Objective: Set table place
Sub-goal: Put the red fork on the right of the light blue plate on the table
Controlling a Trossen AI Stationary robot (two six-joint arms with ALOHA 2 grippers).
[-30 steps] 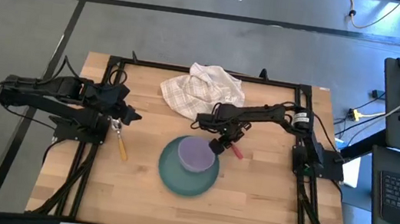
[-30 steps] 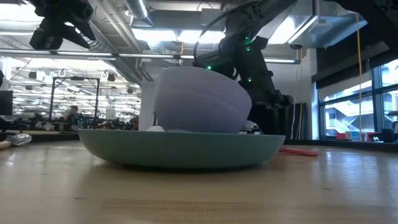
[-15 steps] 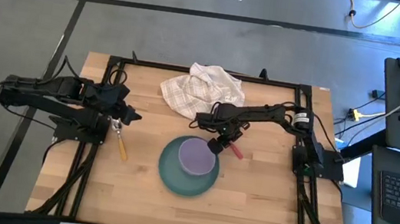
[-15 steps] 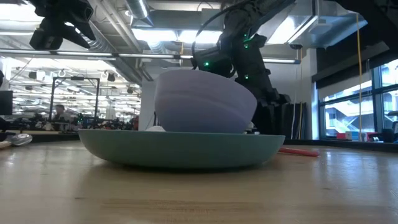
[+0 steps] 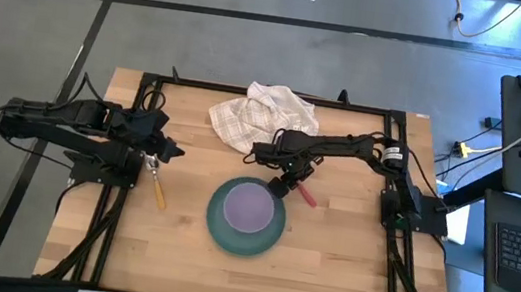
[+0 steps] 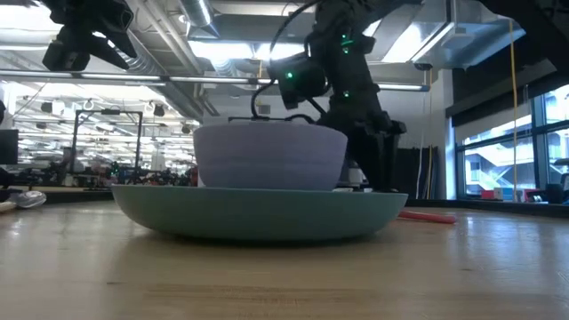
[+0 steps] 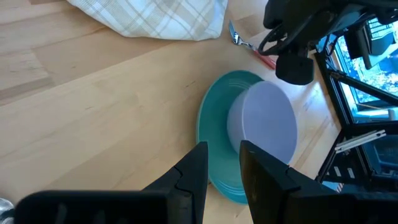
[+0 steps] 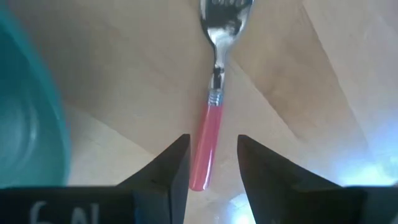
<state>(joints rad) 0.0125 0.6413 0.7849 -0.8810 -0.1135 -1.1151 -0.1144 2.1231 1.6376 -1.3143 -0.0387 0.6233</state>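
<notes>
Just under the right gripper (image 5: pixel 284 181), framed between its parted, empty fingers in its own wrist camera, lies the red-handled metal fork (image 8: pixel 212 99), flat on the light wooden plank table (image 5: pixel 345 268) with its handle toward the camera and its tines away from it; from above, the gripper hangs just past the rim of the large round teal plate (image 5: pixel 221 230), on the side facing the arm's base, with the fork's handle showing just beyond it. The smaller lilac bowl (image 5: pixel 252 205) sits upright and level inside the plate, so that part of the place looks done, and the step in hand seems to be taking up the fork. The next move, as I judge it, calls for a straight descent with the fingers either side of the thin handle, a firm close low against the wood, then a lift and a carry to beside the plate. The left gripper (image 5: pixel 172 153) waits well off to the plate's far side, its fingers slightly parted on nothing, with the yellow-orange-handled metal spoon (image 5: pixel 157 184) on the table just beside it
</notes>
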